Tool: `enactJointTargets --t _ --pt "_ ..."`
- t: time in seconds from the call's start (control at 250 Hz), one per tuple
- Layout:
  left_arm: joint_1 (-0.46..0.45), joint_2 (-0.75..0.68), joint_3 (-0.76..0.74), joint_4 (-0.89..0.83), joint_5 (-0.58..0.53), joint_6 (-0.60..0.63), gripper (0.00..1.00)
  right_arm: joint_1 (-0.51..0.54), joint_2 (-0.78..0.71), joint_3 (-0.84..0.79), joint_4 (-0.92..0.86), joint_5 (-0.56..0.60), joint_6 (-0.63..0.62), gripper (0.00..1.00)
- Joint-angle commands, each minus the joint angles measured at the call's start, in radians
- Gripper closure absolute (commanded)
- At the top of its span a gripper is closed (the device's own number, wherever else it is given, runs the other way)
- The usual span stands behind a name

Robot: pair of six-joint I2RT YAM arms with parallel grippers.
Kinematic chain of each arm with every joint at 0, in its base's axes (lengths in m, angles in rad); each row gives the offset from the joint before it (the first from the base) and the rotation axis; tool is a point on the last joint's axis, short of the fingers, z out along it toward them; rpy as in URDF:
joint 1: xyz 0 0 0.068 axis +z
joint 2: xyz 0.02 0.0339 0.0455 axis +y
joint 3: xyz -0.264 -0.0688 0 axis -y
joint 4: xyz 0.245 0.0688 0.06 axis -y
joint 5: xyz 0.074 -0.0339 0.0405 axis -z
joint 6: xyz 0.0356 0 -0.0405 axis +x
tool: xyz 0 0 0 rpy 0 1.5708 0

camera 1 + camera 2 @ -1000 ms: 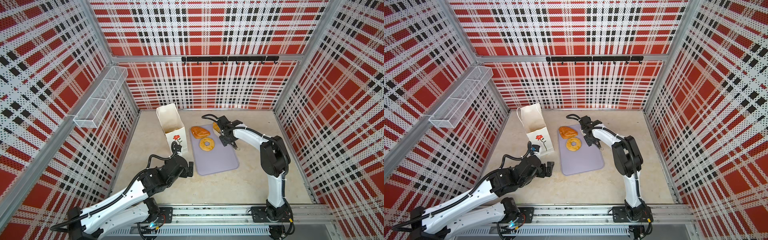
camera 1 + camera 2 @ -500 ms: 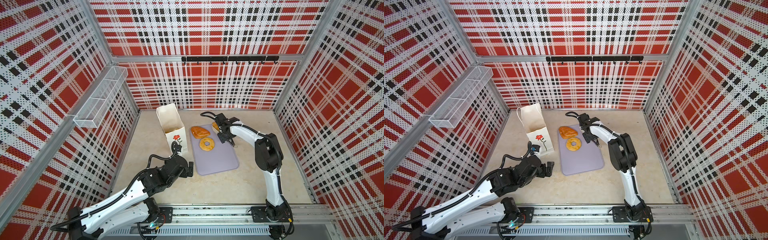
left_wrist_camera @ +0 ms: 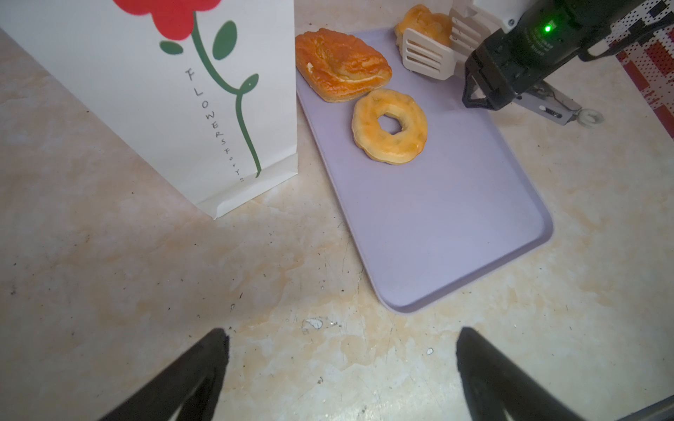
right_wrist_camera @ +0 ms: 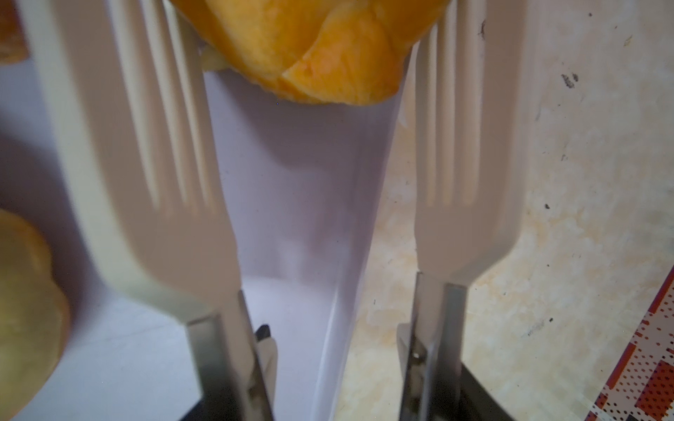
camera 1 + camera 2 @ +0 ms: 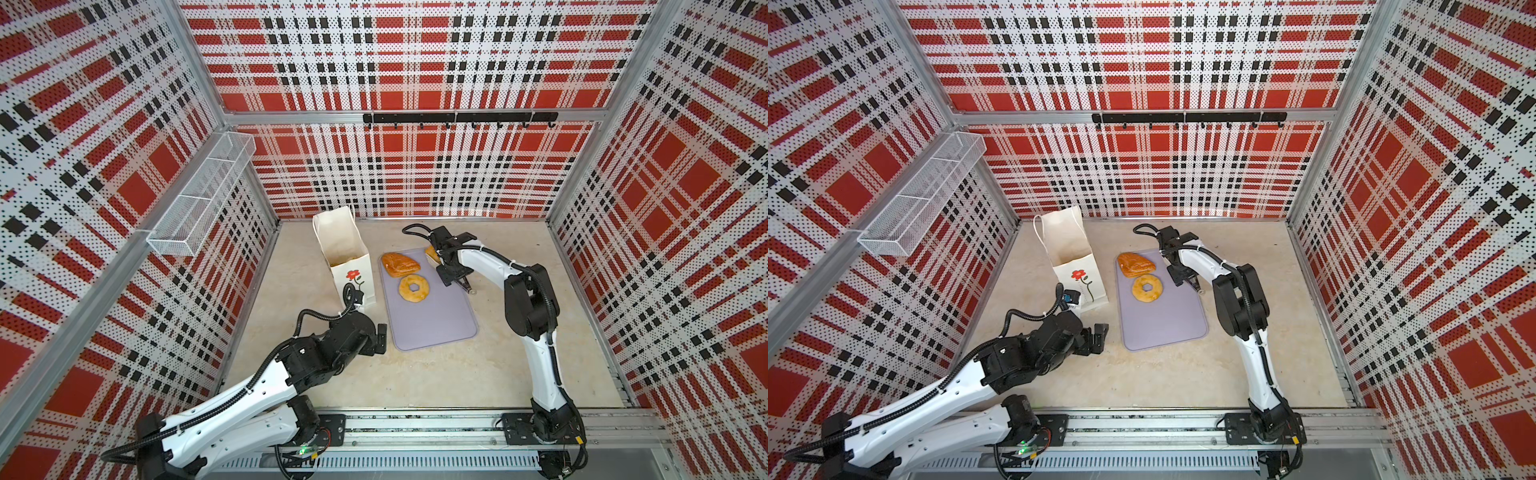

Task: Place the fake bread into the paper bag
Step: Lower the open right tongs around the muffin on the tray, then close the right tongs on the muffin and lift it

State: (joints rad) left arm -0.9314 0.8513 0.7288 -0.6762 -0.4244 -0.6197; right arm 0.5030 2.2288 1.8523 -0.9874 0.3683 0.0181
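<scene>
Beige tabletop [image 5: 436, 374] bears paper bag [image 5: 353, 274] (upright) beside lilac tray [image 5: 432, 320].

Far right corner of tray [image 5: 432, 324]: pastry [image 5: 431, 252] shows only a sliver in a top view, rest under right arm [image 5: 486, 262]. Right wrist view cuts it at the frame edge; tongs [image 4: 146, 164] blurred, doughnut [image 4: 25, 310] half out of frame. Beside tray, paper bag [image 3: 146, 91]: top cut off in left wrist view, contents too dim.

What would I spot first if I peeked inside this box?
Probably the loud red plaid walls all around. Then the white paper bag with its red flower, standing left of a lilac tray holding a ring doughnut and a flaky pastry. At the tray's far corner, white tongs straddle another bun.
</scene>
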Motion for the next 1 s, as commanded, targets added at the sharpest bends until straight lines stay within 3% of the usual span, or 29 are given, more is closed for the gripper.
enactJointTargets --t 0.0,0.284,0.448,0.668,0.996 --pt "0.005 0.004 -0.008 0.030 0.001 0.006 0.01 -0.002 -0.016 0.016 -0.002 0.020 -0.018 0.40" --pt "0.005 0.020 0.003 0.035 0.007 0.012 0.01 -0.003 0.046 0.099 -0.049 0.010 -0.040 0.47" --pt "0.006 0.010 0.001 0.032 0.000 0.012 0.01 -0.001 0.040 0.096 -0.060 -0.008 -0.053 0.56" --pt "0.006 -0.021 -0.003 0.014 -0.014 0.007 0.01 0.005 -0.060 -0.017 -0.004 -0.059 -0.043 0.63" --pt "0.000 -0.074 -0.009 -0.025 -0.043 -0.016 0.01 0.027 -0.223 -0.224 0.080 -0.135 -0.011 0.64"
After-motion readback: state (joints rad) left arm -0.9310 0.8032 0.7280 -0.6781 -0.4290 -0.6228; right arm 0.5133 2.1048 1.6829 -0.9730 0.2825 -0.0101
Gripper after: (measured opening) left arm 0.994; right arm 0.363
